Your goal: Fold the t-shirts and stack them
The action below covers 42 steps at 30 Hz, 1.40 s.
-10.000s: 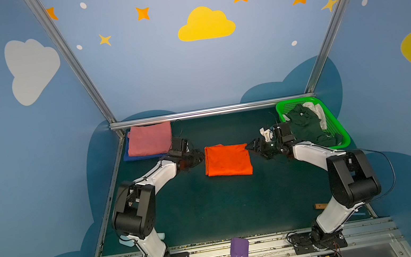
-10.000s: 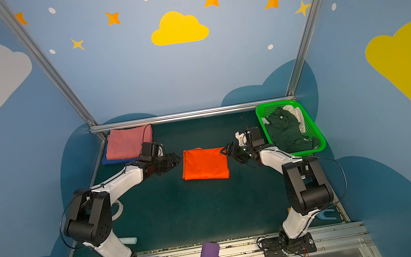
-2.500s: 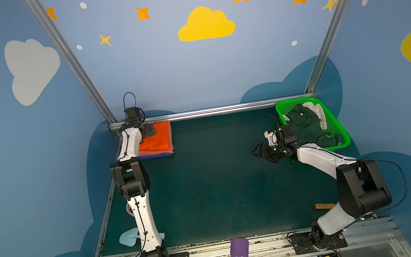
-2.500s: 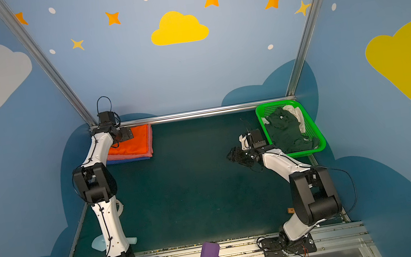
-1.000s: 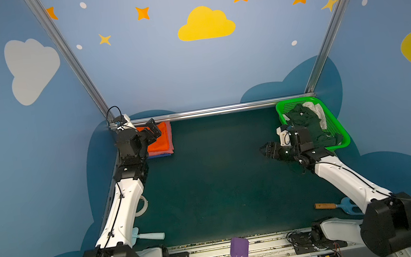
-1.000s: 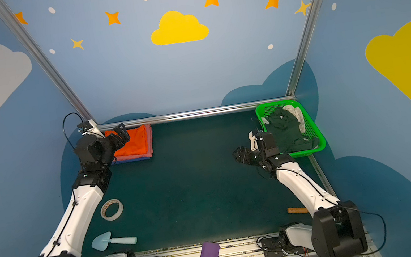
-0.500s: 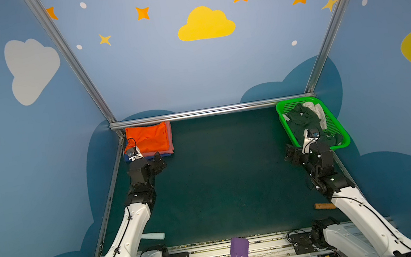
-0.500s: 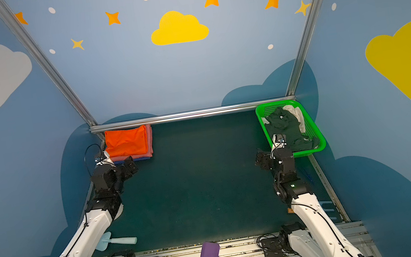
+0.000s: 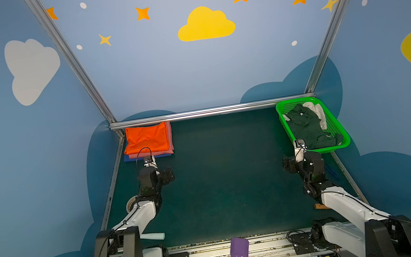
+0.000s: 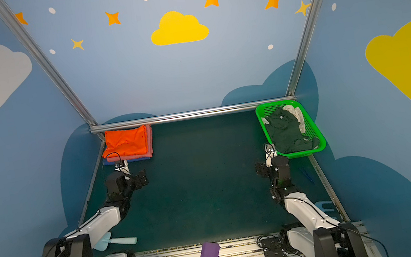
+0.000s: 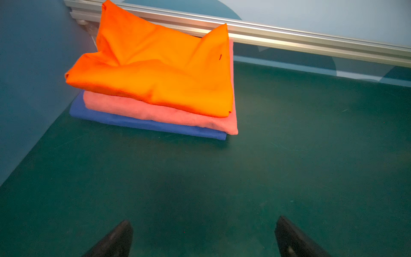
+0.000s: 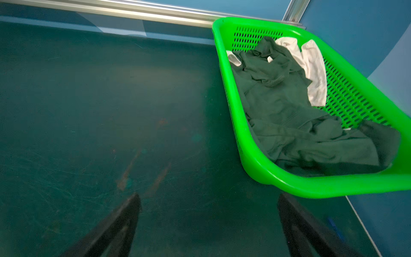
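Three folded t-shirts lie stacked in the back left corner: the orange one (image 9: 146, 142) (image 10: 126, 146) (image 11: 155, 73) on top, a pink one (image 11: 155, 111) under it, a blue one (image 11: 144, 123) at the bottom. The orange top layer is rumpled, with two corners sticking up. My left gripper (image 9: 168, 174) (image 10: 142, 177) (image 11: 204, 221) hovers open over the mat in front of the stack, apart from it and holding nothing. My right gripper (image 9: 288, 163) (image 10: 261, 168) (image 12: 209, 197) is open and empty over the mat, just beside the near end of the green basket (image 12: 311, 189).
The green basket (image 9: 325, 148) (image 10: 300, 153) at the back right holds a dark green garment (image 12: 289, 111) and a white cloth (image 12: 315, 73). A purple scoop (image 9: 239, 246) lies at the front edge. A pale teal shovel (image 10: 116, 241) and a tape roll (image 9: 131, 202) lie near the left arm. A metal rail (image 9: 210, 111) bounds the back.
Both arms have pulled back toward the front of the table. The left gripper has come away from the stack, where the orange t-shirt now lies on top.
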Motion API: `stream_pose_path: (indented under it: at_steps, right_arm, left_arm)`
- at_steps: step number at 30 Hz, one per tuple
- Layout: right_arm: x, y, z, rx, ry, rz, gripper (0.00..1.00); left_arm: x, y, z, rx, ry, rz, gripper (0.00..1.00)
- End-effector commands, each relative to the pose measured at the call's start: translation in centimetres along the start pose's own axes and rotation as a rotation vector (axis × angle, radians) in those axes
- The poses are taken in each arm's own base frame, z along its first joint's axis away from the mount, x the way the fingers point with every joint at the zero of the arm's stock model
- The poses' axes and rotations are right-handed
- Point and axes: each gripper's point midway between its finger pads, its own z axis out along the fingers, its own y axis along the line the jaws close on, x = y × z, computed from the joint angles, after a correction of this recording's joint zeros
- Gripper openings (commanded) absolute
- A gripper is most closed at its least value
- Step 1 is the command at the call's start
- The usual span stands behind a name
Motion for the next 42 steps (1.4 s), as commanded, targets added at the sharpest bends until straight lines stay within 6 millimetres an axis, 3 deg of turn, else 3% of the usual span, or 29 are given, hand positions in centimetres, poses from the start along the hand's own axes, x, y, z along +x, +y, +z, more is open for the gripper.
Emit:
stream_pose_path:
  at_steps: [1, 5, 12, 19, 42]
  right_arm:
    - [-2.0, 0.1, 0.8, -0.039, -0.094, 0.052, 0.97]
    - [-0.5, -0.2, 2.4, -0.044, -0.06, 0.101, 0.97]
    - [-1.1, 0.1, 4.3, -0.088, -0.073, 0.158, 0.97]
    - [0.4, 2.6, 6.5, -0.204, -0.053, 0.109, 0.97]
    - [0.3, 2.8, 6.5, -0.217, -0.03, 0.092, 0.97]
  left_arm:
    - [0.3, -0.9, 0.7, 0.049, -0.007, 0.04, 1.0]
    - [0.3, -0.7, 1.2, 0.04, 0.014, 0.045, 1.0]
    - [1.4, -0.3, 2.2, 0.046, -0.043, 0.051, 1.0]
    - [1.8, 0.6, 2.9, 0.053, -0.017, 0.0, 1.0]
    - [1.7, 0.8, 2.9, 0.06, -0.018, -0.014, 1.0]
